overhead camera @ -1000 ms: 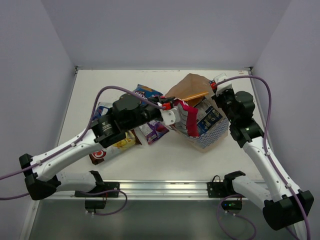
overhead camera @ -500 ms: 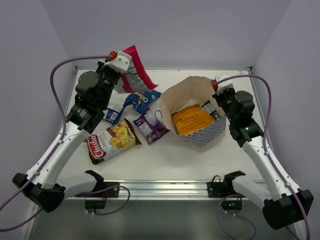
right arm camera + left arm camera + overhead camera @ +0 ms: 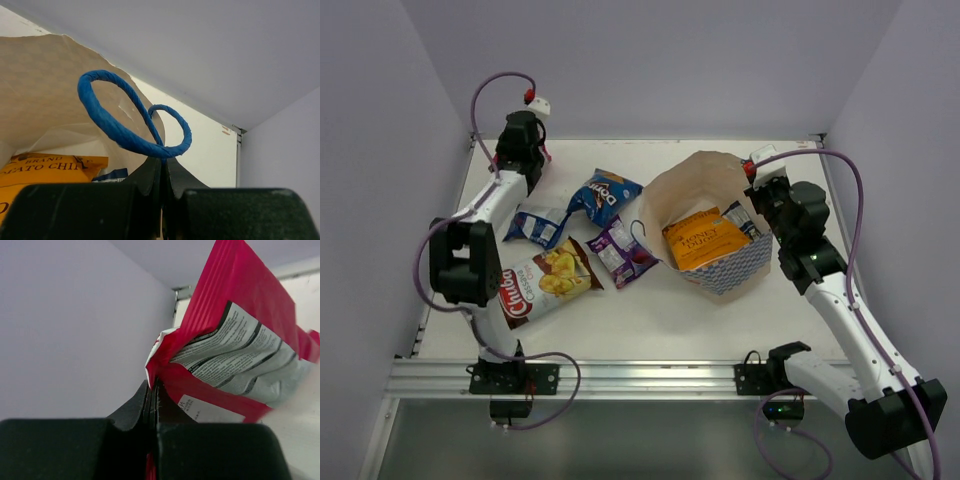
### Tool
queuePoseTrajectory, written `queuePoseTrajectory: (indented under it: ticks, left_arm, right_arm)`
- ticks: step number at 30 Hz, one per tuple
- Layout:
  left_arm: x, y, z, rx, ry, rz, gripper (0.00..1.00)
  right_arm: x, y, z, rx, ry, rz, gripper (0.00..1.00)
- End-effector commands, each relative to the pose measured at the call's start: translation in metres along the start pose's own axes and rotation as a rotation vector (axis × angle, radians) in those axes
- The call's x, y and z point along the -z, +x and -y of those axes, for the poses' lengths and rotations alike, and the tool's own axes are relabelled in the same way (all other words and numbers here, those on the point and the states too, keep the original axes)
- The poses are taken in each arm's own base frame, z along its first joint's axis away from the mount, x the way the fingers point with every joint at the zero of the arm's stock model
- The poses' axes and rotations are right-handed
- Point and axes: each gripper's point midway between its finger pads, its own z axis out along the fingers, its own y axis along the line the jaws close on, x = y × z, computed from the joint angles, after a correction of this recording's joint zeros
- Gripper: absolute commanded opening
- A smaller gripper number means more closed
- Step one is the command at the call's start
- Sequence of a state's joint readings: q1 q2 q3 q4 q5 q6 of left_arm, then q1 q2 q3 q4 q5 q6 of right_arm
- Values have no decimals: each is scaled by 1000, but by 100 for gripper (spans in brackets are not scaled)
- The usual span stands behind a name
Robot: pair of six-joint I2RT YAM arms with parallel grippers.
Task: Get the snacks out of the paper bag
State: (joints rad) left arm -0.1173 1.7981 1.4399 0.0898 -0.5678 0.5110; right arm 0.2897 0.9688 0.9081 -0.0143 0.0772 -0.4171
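The paper bag (image 3: 740, 272), blue-and-white checkered outside and cream inside, stands open at the right. An orange packet (image 3: 703, 240) and a blue packet (image 3: 745, 222) lie inside it. My right gripper (image 3: 757, 186) is shut on the bag's rim at its blue cord handle (image 3: 115, 125); in the right wrist view (image 3: 163, 167) its jaws are pressed together on the cord. My left gripper (image 3: 534, 160) is at the far back left corner. In the left wrist view (image 3: 152, 390) it is shut on the pink-red packet (image 3: 235, 340), which the arm hides from above.
Lying on the table left of the bag are a dark blue packet (image 3: 603, 195), a blue-white packet (image 3: 537, 225), a purple packet (image 3: 622, 252) and the red-brown chips bag (image 3: 542, 280). The left wall stands close beside my left gripper.
My left arm swung from the bag's mouth down and over to the far back left corner, carrying the pink-red packet. The bag now stands open. The right arm has held still.
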Motion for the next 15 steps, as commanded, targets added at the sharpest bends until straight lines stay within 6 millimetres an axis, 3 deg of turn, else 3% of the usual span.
queuePoseTrajectory:
  ticks: [1, 3, 5, 6, 7, 10, 11, 13, 15]
  left_arm:
    - [-23, -3, -18, 106, -190, 3, 0]
    - [-33, 14, 11, 106, -127, -50, 0]
    - [-29, 14, 33, 157, -71, -53, 4]
    - [-21, 9, 38, 170, -50, -39, 13]
    - [-16, 4, 43, 185, -29, -23, 43]
    - [25, -37, 61, 211, 37, 60, 83]
    - [42, -53, 52, 227, 52, 93, 88]
    - [73, -78, 65, 238, 131, 157, 100]
    - [106, -98, 58, 281, 206, 205, 100]
  right_arm:
    - [3, -22, 4, -21, 3, 74, 0]
    - [2, -20, 2, -20, -5, 69, 0]
    - [1, -20, 2, -19, -2, 64, 0]
    - [2, -21, 3, -18, 0, 67, 0]
    - [2, -21, 3, -16, 0, 68, 0]
    - [3, -27, 3, -11, -13, 82, 0]
    - [4, -30, 3, -10, -18, 90, 0]
    - [5, -37, 5, 0, -19, 106, 0]
    - [6, -41, 5, 8, -26, 116, 0]
